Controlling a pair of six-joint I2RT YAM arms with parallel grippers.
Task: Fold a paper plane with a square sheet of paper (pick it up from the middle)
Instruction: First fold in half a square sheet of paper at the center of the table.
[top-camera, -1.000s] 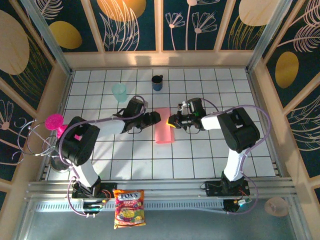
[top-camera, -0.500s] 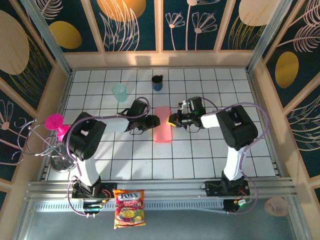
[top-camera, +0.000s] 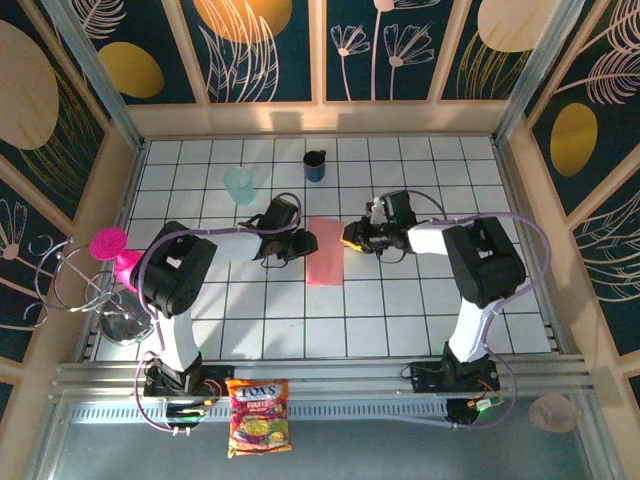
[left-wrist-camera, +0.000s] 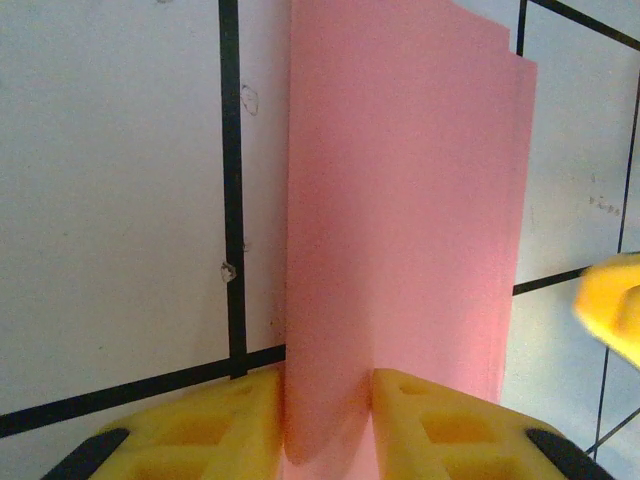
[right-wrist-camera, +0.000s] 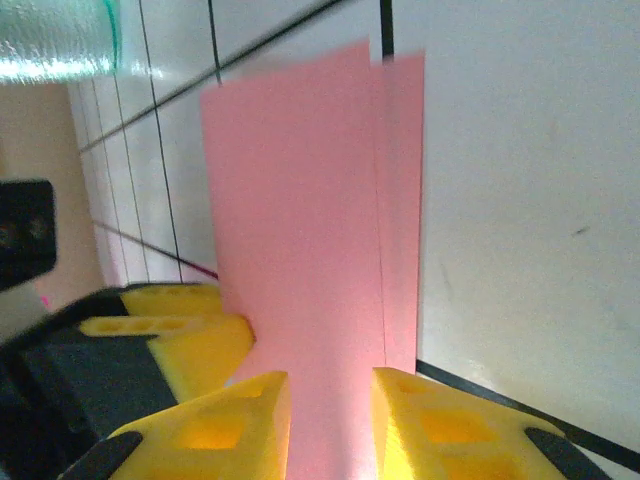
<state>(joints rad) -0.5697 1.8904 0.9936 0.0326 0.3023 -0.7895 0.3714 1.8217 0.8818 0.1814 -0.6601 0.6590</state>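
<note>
The left pincer (left-wrist-camera: 328, 410) and the right pincer (right-wrist-camera: 330, 410) are each part open at opposite edges of the folded paper (top-camera: 325, 256), lying between them on the table (top-camera: 400, 310).

The paper sheet (top-camera: 326, 256) sits between the left end effector (top-camera: 311, 243) and the right end effector (top-camera: 348, 237).

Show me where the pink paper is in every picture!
Top camera: pink paper between the left fingers and right fingers, mid-table.
Left wrist: up the middle, between the left fingers at the bottom.
Right wrist: up the middle, between the right fingers at the bottom.
Shared landmark: the black-lined white tiles beneath it.
</note>
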